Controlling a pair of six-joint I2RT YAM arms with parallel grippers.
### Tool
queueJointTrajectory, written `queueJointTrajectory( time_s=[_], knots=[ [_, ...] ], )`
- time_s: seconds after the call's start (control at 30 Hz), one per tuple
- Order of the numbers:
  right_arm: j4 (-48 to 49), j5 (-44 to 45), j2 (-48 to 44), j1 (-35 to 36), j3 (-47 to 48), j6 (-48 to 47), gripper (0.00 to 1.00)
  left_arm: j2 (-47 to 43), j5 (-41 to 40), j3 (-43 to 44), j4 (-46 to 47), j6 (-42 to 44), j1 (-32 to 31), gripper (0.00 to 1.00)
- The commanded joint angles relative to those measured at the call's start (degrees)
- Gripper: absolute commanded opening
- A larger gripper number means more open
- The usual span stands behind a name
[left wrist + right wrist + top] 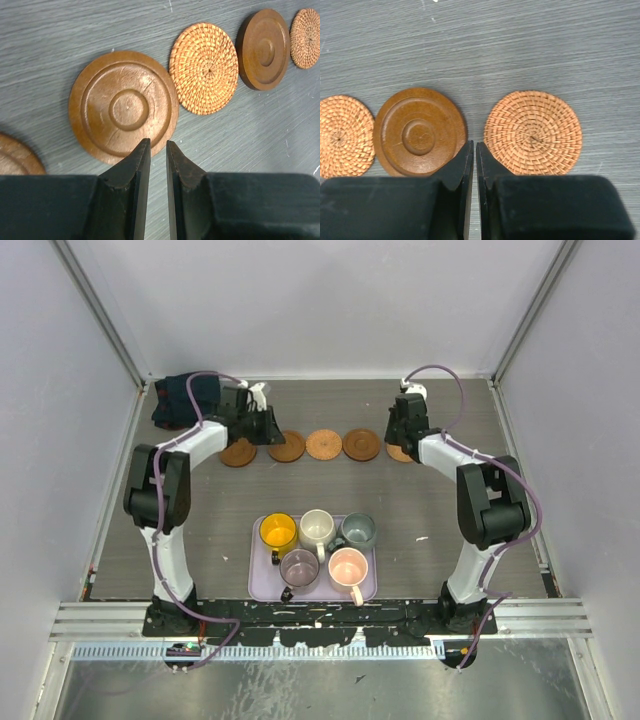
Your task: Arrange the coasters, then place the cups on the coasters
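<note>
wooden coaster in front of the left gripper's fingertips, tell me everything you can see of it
The wooden coaster is a flat round disc of glossy mid-brown wood, turned with a raised rim, a ringed groove and a small round centre boss, lightly scratched. It lies flat on the grey table, second from the left in the row, bare on top. A woven coaster sits right against one edge; contact unclear. The left gripper, jaws narrowly apart, points at its near edge, holding nothing.

You see smooth, turned wood with a soft sheen on the ringed coaster (123,106), and rough woven cane on the woven coaster (204,68). The table (50,40) looks matt, grey, wood-grained. The cups (317,528) shine like glazed ceramic.
</note>
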Motion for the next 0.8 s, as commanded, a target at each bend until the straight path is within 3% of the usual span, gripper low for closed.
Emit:
queueJointTrajectory(
  time_s=[0.0, 0.4, 0.77],
  knots=[
    [4.0, -3.4, -1.2, 1.2, 0.7, -1.1, 0.13, 2.8, 0.4, 5.1, 1.1, 1.5, -1.5, 0.2],
    [3.5, -7.0, 4.6, 3.9, 7.0, -2.0, 0.13, 7.7, -5.4, 12.0, -7.7, 2.1, -2.1, 0.19],
    [3.2, -9.0, 8.3, 5.2, 9.2, -1.2, 0.13, 10.1, -5.4, 13.0, -8.3, 1.8, -2.2, 0.18]
  ],
)
